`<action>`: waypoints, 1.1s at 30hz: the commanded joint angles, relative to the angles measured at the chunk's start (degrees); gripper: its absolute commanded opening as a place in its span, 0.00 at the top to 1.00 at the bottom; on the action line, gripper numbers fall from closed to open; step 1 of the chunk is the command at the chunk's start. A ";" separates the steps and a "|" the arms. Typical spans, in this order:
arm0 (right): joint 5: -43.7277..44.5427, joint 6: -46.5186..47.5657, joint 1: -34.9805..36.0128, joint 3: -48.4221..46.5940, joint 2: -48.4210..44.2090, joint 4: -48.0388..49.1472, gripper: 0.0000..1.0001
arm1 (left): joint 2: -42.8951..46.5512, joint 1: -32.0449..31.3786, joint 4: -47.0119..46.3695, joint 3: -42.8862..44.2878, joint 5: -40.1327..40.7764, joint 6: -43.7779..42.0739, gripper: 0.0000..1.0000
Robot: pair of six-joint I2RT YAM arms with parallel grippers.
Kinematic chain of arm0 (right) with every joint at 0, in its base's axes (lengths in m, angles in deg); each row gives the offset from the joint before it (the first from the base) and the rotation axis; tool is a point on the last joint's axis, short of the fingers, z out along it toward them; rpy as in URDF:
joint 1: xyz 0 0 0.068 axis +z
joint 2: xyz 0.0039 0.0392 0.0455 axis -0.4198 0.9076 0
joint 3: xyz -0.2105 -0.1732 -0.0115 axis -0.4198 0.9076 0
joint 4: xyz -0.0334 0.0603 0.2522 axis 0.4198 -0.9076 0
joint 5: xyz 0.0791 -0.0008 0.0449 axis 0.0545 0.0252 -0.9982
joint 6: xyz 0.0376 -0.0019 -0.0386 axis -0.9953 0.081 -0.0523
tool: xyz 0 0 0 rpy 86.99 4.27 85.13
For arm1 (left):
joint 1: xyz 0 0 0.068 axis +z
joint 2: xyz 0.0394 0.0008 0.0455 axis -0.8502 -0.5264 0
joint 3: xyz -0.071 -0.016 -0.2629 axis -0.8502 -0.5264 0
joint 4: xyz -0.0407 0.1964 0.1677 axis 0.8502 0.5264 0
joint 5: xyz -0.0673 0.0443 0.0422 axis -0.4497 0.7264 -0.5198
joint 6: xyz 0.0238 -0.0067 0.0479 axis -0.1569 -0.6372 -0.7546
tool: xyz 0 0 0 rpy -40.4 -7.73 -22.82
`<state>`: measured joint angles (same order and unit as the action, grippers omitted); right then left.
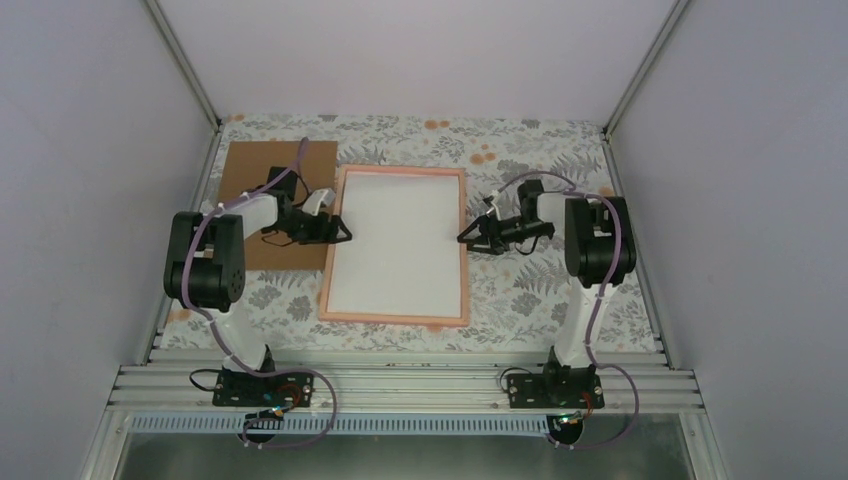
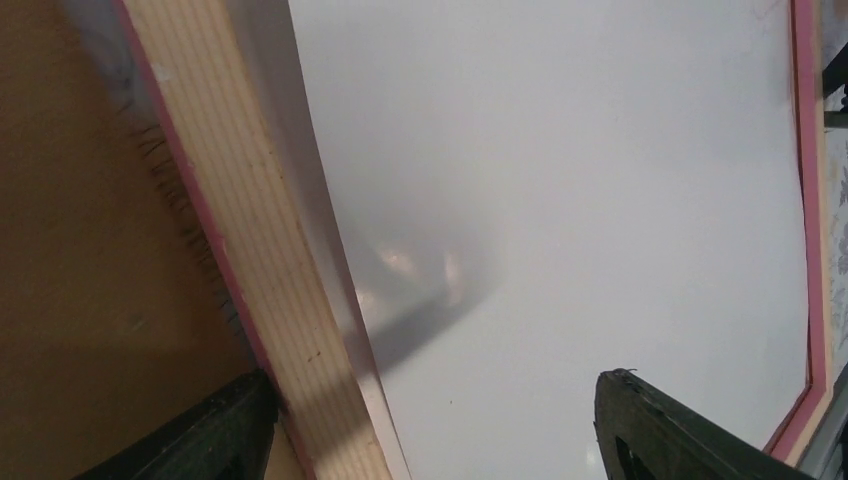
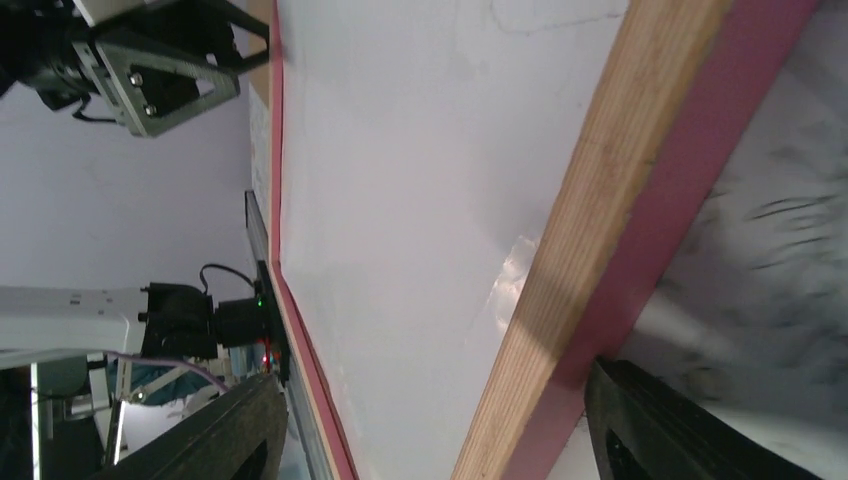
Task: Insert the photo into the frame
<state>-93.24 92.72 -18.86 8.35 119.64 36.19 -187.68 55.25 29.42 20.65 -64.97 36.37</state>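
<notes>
Robot lab cell: white panel walls (image 1: 90,120), aluminium rails (image 1: 400,388).

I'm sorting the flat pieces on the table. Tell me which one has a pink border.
The frame in the middle: a thin pink border around a white face. The other flat piece, the brown cardboard sheet on its left, has none.

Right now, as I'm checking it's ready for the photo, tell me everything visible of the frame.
The frame is a thin pink rectangle with pale wood-like sides, lying flat on the floral table cover, a white surface filling its opening. Its left rail runs along the brown cardboard. The left gripper straddles that rail and the right gripper the opposite one, both open; contact is unclear.
</notes>
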 commanded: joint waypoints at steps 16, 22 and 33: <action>6.04 -4.12 -12.61 -15.71 3.79 0.78 0.27 | -15.22 -12.01 -11.70 20.03 -3.11 7.58 0.22; 9.85 -3.40 -13.37 -20.26 -1.74 1.78 0.20 | -7.09 -9.88 -8.67 18.82 6.28 2.41 0.05; 21.90 -0.27 -2.90 -19.62 -21.05 18.66 0.00 | 6.01 8.20 -3.16 17.03 17.26 -10.24 0.00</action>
<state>-76.36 89.79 -27.34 -10.69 105.89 43.71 -184.84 57.90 23.91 38.85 -52.93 33.05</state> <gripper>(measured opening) 0.992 0.998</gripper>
